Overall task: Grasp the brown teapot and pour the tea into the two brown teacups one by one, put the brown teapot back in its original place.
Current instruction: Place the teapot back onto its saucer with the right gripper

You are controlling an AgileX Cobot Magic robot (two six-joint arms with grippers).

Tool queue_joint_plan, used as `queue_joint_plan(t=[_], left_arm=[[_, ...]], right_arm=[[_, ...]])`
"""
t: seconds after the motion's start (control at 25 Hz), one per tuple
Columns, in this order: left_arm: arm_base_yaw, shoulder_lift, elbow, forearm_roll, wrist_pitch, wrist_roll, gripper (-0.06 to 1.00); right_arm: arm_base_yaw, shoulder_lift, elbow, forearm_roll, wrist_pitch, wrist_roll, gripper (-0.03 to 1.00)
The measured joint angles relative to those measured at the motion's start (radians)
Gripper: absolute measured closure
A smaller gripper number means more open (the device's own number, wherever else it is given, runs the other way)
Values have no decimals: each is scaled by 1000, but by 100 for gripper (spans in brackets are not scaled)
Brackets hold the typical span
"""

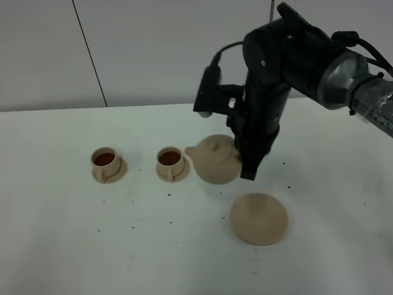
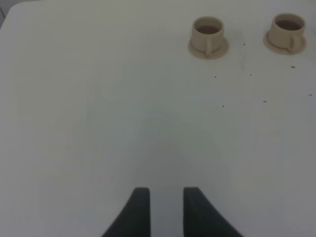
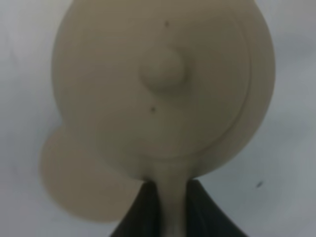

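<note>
Step in hand: both teacups show dark tea, so we judge pouring done and the return of the teapot as what remains.
Teapot: the teapot (image 1: 215,161) hangs upright above the table (image 1: 73,246), lid on, spout toward the near teacup (image 1: 170,160).
Right gripper: the right gripper (image 1: 247,169) is clenched on the teapot handle; in the right wrist view the handle (image 3: 173,207) runs straight between the dark fingers (image 3: 143,212).
Left gripper: the left gripper (image 2: 165,212) holds nothing, its fingers slightly parted, idling well apart from the cups.
Far teacup: the far teacup (image 1: 105,161) sits on its own small saucer.
Key relation: the large saucer (image 1: 260,217) lies near the teapot, toward the front of the table and to the right. We judge the right arm alone should carry it there.
Risk: an off-centre landing on the saucer.
</note>
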Motion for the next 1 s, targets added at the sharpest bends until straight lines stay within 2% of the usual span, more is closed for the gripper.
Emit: queue_joint_plan(t=[0.24, 0.64, 0.72, 1.0], left_arm=[[0, 0, 0, 0, 0, 0, 71], [0, 0, 0, 0, 0, 0, 71], [0, 0, 0, 0, 0, 0, 71], [0, 0, 0, 0, 0, 0, 71]], right_arm=[[-8, -18, 98, 1, 0, 16, 87], [-21, -70, 149, 11, -24, 36, 87], [-36, -113, 229, 14, -69, 41, 87], [-90, -314, 565, 52, -331, 43, 87]])
